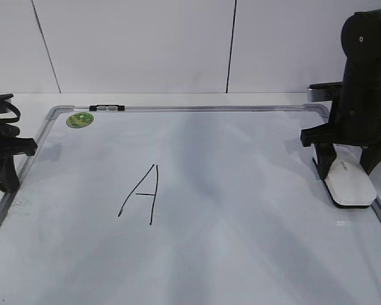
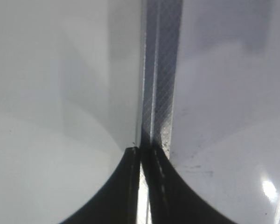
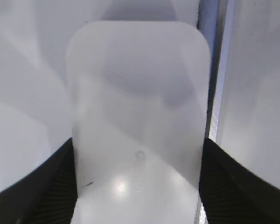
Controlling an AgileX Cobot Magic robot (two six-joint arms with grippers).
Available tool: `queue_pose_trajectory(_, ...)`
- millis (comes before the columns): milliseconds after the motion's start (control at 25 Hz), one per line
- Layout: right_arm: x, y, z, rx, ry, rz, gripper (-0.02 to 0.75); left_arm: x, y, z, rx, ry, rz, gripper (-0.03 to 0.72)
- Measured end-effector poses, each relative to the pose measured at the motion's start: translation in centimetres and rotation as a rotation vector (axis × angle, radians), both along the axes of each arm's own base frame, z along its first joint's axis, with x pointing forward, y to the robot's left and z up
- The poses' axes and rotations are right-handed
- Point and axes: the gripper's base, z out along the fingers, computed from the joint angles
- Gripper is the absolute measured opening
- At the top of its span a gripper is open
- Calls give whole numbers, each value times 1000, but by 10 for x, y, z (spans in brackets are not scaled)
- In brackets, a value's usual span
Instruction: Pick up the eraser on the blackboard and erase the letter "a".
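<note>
Straddling the white rounded-rectangular plastic eraser, the right pincer had one black finger against each long side of the block, so it was grasping the eraser. The eraser lay on the large white dry-erase blackboard with the silver-grey metal frame, just beside that frame's right rail and below its far right corner. Well to the left of the eraser, near the middle of the board, stood an angular capital "A" in thin black marker; no small cursive letter showed. A small green round magnet sat far left of the eraser, at the far left corner, beside a black-and-white clip on the far rail. The left pincer was clenched, its fingers together over the left frame rail, with the white desk beyond it.
</note>
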Motion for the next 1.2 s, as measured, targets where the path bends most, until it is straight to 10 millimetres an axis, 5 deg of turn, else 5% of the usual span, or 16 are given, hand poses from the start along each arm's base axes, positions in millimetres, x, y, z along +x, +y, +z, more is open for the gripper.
queue_pose_trajectory(760,2,0,2,-6,-11,3,646,0,0,0,0,0,0,14)
queue_pose_trajectory(1040,11,1,35,6,-111,2,646,0,0,0,0,0,0,20)
queue_pose_trajectory(1200,11,1,41,8,-124,1,646,0,0,0,-2,0,3,90)
